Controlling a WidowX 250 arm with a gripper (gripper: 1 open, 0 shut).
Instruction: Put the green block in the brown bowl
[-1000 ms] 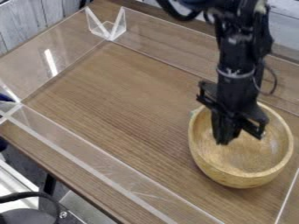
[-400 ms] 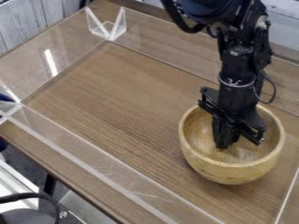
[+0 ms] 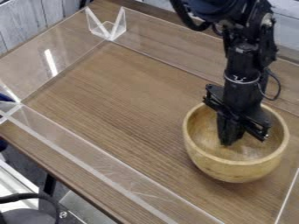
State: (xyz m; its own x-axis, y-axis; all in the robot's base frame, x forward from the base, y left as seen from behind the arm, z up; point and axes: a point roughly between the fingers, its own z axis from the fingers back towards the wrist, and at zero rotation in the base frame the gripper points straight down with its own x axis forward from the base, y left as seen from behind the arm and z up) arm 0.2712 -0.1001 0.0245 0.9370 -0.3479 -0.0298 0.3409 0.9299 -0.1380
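camera view: the end effector [image 3: 239, 133], closed, hangs low inside the brown bowl [image 3: 208, 154] at the lower right of the bench [image 3: 105, 96]. the bowl has slid a little since a second ago. the green block is hidden, so i cannot tell if it is held; no release looks near.

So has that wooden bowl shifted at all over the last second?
Yes. The brown bowl slid slightly left, toward the clear wall, then partly back.
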